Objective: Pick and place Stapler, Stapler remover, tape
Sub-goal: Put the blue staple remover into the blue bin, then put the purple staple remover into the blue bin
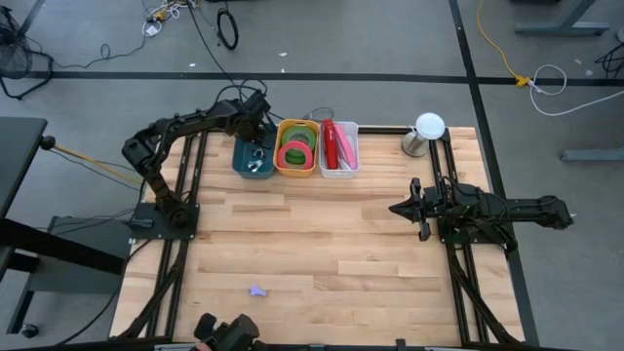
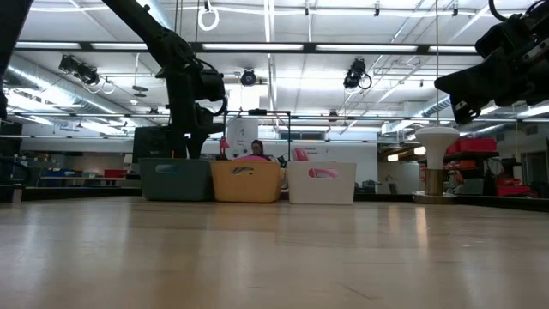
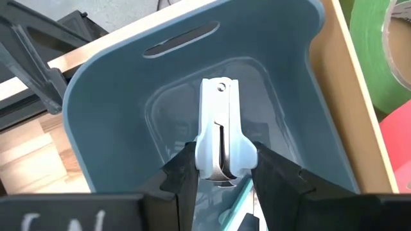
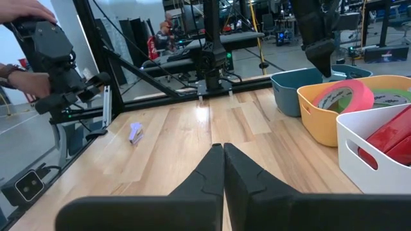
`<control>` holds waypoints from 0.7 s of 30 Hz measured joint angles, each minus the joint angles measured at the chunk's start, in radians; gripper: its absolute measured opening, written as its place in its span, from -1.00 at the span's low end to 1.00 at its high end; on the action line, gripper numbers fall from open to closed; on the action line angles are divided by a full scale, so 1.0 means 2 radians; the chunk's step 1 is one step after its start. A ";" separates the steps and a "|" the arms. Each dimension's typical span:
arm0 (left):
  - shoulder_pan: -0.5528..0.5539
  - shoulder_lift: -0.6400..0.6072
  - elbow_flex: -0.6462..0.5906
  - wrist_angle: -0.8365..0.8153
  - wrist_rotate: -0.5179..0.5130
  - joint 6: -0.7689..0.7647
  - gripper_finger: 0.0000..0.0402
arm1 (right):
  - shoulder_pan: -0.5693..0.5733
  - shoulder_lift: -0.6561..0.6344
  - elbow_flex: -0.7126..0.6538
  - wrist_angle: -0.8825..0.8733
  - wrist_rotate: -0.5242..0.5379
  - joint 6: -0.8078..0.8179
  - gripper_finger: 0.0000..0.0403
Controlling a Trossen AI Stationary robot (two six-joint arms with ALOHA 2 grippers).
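Left tool (image 3: 221, 170) lowers pale stapler remover into the blue bin

The left tool's two dark fingers (image 3: 183, 176) are closed on the pale blue-white plastic stapler remover (image 3: 220, 128), whose long axis runs straight ahead of the tool, tip toward the slate-blue plastic bin's (image 1: 241, 156) far slotted wall; the bin floor lies directly beneath. The green ring-shaped tape roll (image 1: 297, 146) sits in the yellow bin (image 1: 280, 128) just beside, the red stapler (image 1: 331, 144) in the white bin (image 1: 352, 146) beyond. The right tool (image 4: 223, 160), fingers pressed together and empty, waits well apart over the wooden counter (image 1: 322, 244)
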 joint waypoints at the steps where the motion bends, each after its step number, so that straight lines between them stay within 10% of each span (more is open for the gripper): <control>1: 0.000 0.000 0.000 -0.001 0.000 0.000 -0.31 | 0.000 0.000 0.000 0.000 0.000 0.000 -0.97; 21: -0.002 -0.001 0.000 -0.007 0.000 0.000 0.76 | 0.000 0.000 0.000 0.000 0.000 0.000 -0.97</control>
